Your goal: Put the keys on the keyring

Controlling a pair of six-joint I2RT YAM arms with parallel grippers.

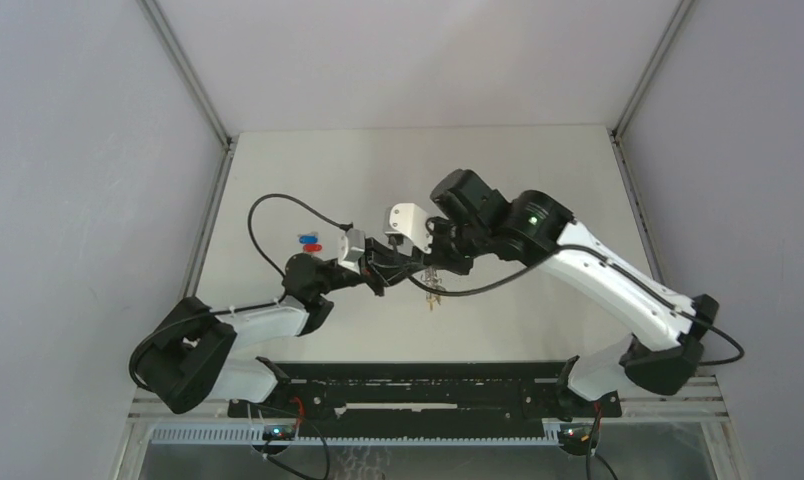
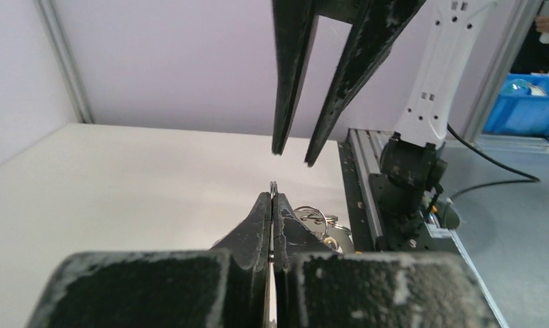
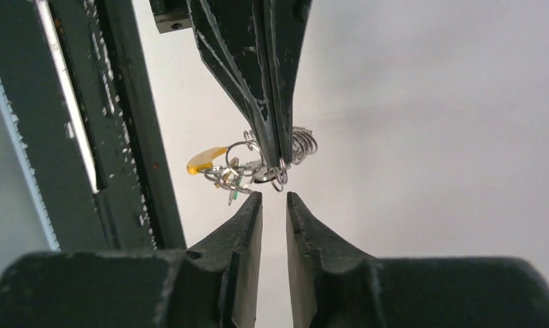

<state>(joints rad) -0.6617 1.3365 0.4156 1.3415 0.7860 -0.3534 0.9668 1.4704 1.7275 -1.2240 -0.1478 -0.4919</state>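
The keyring (image 3: pixel 241 171) hangs in the air as a bunch of silver rings and chain with a yellow strip (image 3: pixel 205 160) and a small green tag (image 3: pixel 236 194). My left gripper (image 2: pixel 272 199) is shut on one of its thin metal rings, whose edge pokes out past the fingertips. Coming in from the top of the right wrist view, those same left fingers (image 3: pixel 268 102) pinch the ring. My right gripper (image 3: pixel 274 198) stands slightly open just short of the rings, holding nothing. From above, the keyring (image 1: pixel 433 291) dangles where the two grippers meet. The keys are in view.
A blue-headed and a red-headed key (image 1: pixel 308 241) lie on the white table (image 1: pixel 538 170) left of the arms' meeting point. The black rail (image 3: pixel 121 137) at the table's near edge runs well away from the hanging rings. A black cable (image 1: pixel 268 215) loops over the left side.
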